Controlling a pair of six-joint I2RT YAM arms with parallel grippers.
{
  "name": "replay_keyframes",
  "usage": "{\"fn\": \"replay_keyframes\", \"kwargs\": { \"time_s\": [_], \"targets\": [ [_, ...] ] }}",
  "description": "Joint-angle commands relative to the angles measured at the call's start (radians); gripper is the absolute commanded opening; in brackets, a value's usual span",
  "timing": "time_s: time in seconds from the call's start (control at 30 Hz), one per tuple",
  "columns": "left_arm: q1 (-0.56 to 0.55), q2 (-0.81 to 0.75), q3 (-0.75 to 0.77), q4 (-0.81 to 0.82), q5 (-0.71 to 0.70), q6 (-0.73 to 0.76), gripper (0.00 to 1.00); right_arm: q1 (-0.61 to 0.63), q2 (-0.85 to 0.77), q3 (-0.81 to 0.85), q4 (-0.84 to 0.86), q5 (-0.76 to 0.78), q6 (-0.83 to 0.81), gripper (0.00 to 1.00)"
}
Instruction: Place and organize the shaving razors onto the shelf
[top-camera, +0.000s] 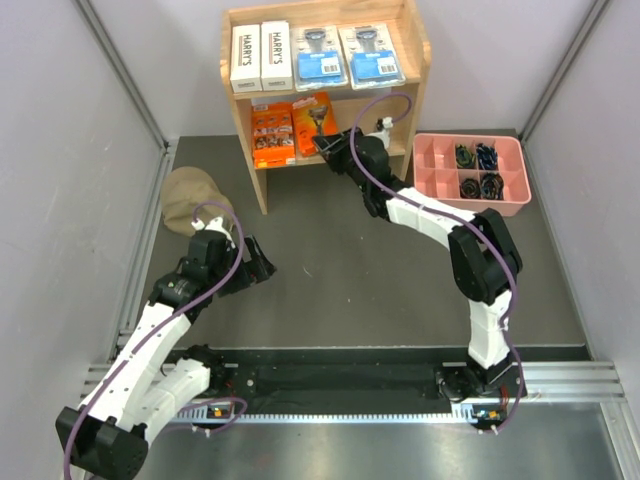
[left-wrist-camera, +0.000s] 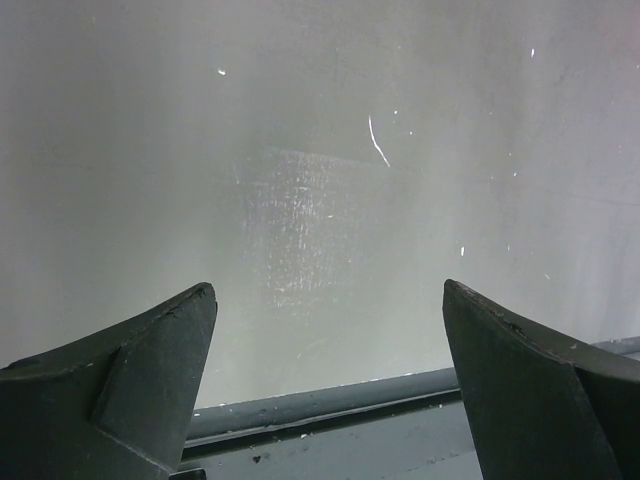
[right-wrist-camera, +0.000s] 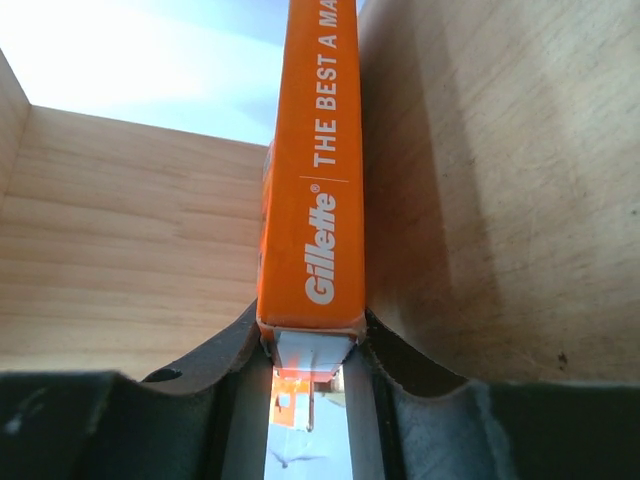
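Note:
The light-wood shelf (top-camera: 414, 60) stands at the back. On its top tier lie two white HARRY'S boxes (top-camera: 261, 56) and two clear blister packs with blue labels (top-camera: 346, 56). On the lower tier lies one orange pack (top-camera: 272, 134). My right gripper (top-camera: 328, 141) is shut on the second orange pack (top-camera: 314, 115), holding it by its near end at the lower tier. In the right wrist view this orange Gillette pack (right-wrist-camera: 312, 180) stands edge-on between the fingers, with shelf wood (right-wrist-camera: 500, 180) around it. My left gripper (top-camera: 262, 267) is open and empty over the mat; its fingers (left-wrist-camera: 120, 380) frame bare mat.
A pink compartmented tray (top-camera: 436, 182) with small dark items sits right of the shelf. A tan cloth bag (top-camera: 186, 198) lies at the left, close to my left arm. Grey walls and metal rails close in both sides.

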Motion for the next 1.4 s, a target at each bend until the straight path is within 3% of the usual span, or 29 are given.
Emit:
{"fn": "replay_keyframes", "kwargs": {
  "time_s": [0.0, 0.07, 0.27, 0.7, 1.03, 1.37],
  "targets": [
    [0.0, -0.011, -0.004, 0.038, 0.019, 0.009, 0.99, 0.002, -0.051, -0.015, 0.002, -0.084, 0.004, 0.37],
    [0.0, -0.013, -0.006, 0.038, 0.017, 0.009, 0.99, 0.002, -0.056, -0.012, -0.036, -0.113, 0.002, 0.48],
    [0.0, -0.019, -0.011, 0.035, 0.025, 0.007, 0.99, 0.001, -0.06, 0.017, -0.147, -0.219, 0.005, 0.63],
    [0.0, -0.036, -0.02, 0.038, 0.042, 0.001, 0.99, -0.01, -0.142, -0.017, -0.281, -0.258, 0.004, 0.77],
    [0.0, -0.039, -0.02, 0.039, 0.046, 0.003, 0.99, -0.012, -0.192, -0.08, -0.207, -0.272, -0.039, 0.92],
    [0.0, -0.045, -0.02, 0.044, 0.048, 0.0, 0.99, -0.01, -0.211, -0.106, -0.14, -0.321, -0.047, 0.95]
  ]
}}
